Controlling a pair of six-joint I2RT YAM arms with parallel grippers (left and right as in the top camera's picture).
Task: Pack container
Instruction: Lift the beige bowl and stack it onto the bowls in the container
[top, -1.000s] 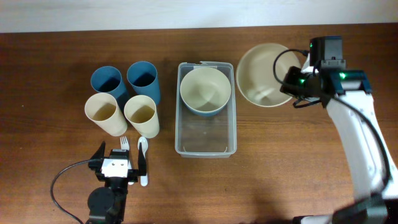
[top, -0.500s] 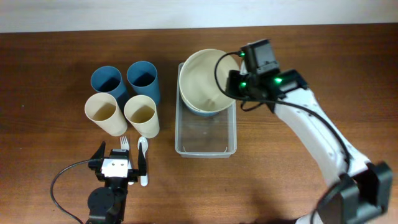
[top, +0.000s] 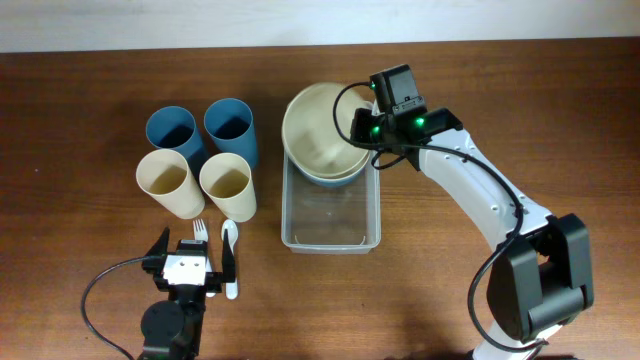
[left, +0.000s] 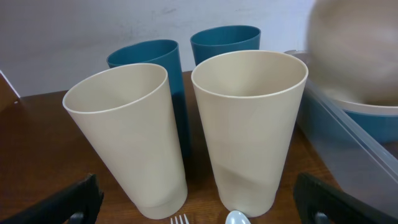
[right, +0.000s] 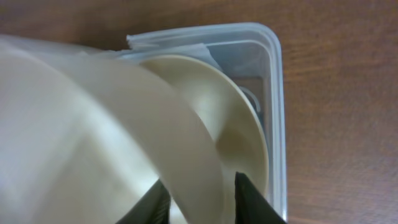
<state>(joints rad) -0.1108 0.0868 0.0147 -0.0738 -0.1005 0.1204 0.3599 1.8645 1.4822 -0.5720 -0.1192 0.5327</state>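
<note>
The container (top: 331, 232) lay longways on the table (top: 480, 60), and the right gripper (top: 360, 134) hung over its far right corner. A cream bowl (top: 318, 128) sat tipped over the container's far end, on top of another cream bowl that was in a blue bowl inside it. The right gripper's two fingers (right: 251, 200) stood one on each side of the cream bowl's wall. They were opening to let go of it, though the bowl was blurry there.

From above, the blue bowl was mostly hidden; only a thin blue edge peeked out. In the right wrist view the cream bowl (right: 93, 124) covered the container's left part, and the container's near end was cut off.

Only the view from above showed the whole container, with its near half bare. Only the right wrist view showed the fingers around the bowl's wall.

The left gripper (top: 193, 252) was beyond the container's near left corner, spread wide and holding nothing. Its own view showed just a strip of the container's wall (left: 348, 143) and, side on, the cups left of the container: two cream cups (left: 249, 124) in front and two blue cups (left: 149, 62) behind.
</note>
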